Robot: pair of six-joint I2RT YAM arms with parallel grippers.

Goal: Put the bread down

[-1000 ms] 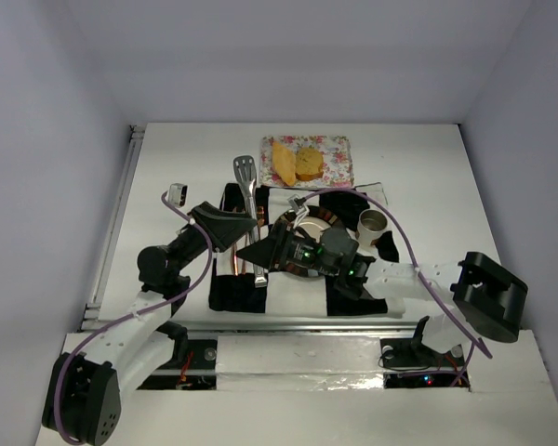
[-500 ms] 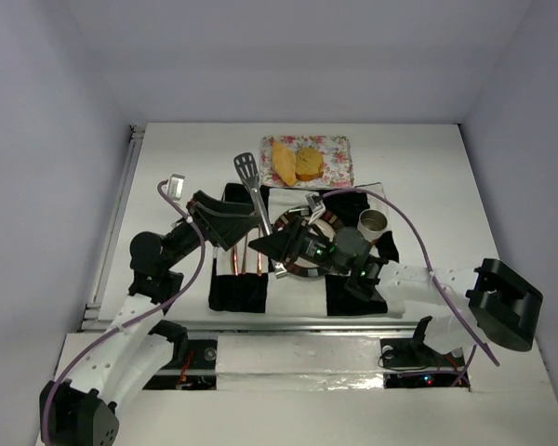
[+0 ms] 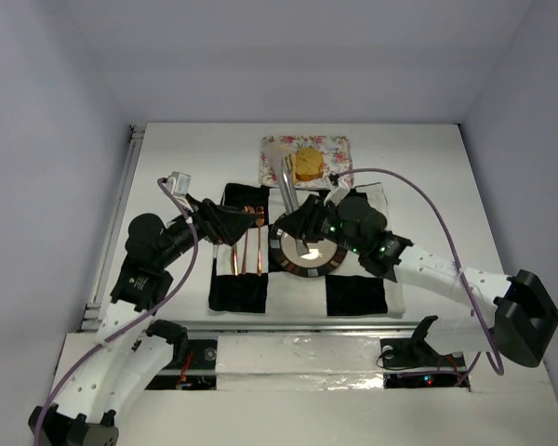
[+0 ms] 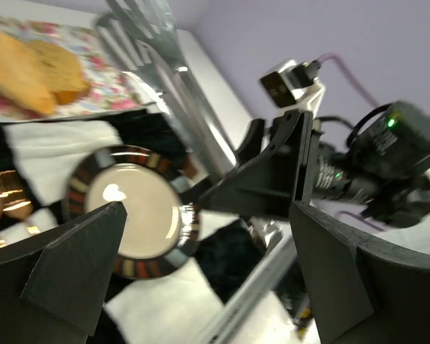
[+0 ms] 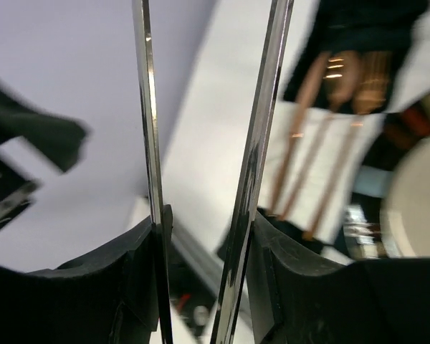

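Observation:
Two pieces of bread lie on a floral napkin (image 3: 337, 149) at the table's far side: the squarer toasted one (image 3: 308, 164) (image 4: 66, 66) and a longer yellow one (image 4: 14, 72), mostly covered from above by the tongs' head. My right gripper (image 3: 303, 223) (image 5: 201, 244) is shut on metal tongs (image 3: 285, 177) (image 5: 261, 143) (image 4: 165, 57), one arm against each finger, the slotted head reaching over the napkin's left part. The round plate (image 3: 307, 255) (image 4: 125, 211) sits just beneath that gripper. My left gripper (image 3: 242, 228) (image 4: 215, 272) stands wide open and holds nothing, left of the plate.
A black-and-white checkered cloth (image 3: 353, 293) lies under the plate. Copper cutlery (image 3: 247, 246) (image 5: 322, 143) rests on its left part, just under my left gripper. White walls close the table at left, right and back.
My left gripper opened, let go of the tongs and drew back left. My right gripper carried the tongs away from me, swinging their head from beside the napkin to high above the bread.

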